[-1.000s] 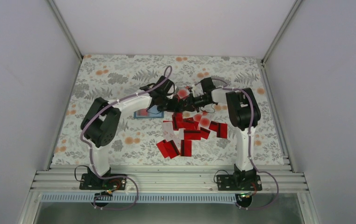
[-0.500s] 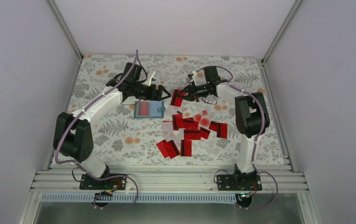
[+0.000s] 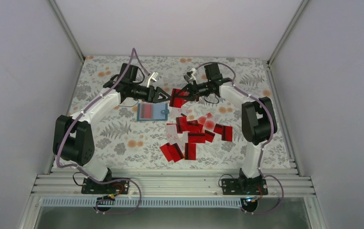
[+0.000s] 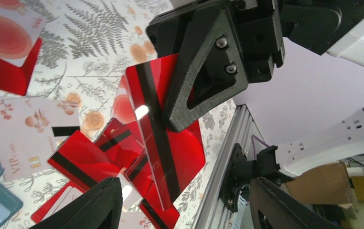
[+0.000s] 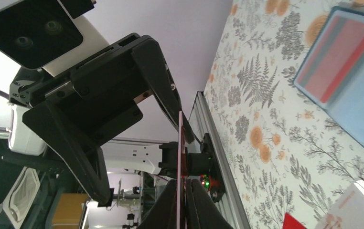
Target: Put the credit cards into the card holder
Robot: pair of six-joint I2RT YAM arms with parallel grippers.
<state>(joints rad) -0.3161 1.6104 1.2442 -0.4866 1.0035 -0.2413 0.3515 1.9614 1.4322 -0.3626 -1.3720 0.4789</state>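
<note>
My right gripper (image 3: 182,93) is shut on one red credit card (image 3: 176,98) with a black stripe, held in the air over the back of the table. In the right wrist view that card (image 5: 180,143) is edge-on between the shut gripper (image 5: 182,191). My left gripper (image 3: 163,97) faces it, open, one finger on each side of the card's free end (image 4: 180,152) without touching it. The teal card holder (image 3: 151,111) lies flat just below the left gripper, with red showing on its face. Several more credit cards (image 3: 194,133) lie in a loose pile in the middle.
The floral table cover (image 3: 108,81) runs to a metal rail (image 3: 170,183) at the near edge, where both arm bases are bolted. Pale walls enclose the left, right and back. A whitish card (image 4: 27,133) lies beside the red ones.
Both grippers were together over the table's middle. The left arm swung back and left, uncovering the card holder. The right lifted its card toward the left gripper, whose jaws have narrowed a little.
</note>
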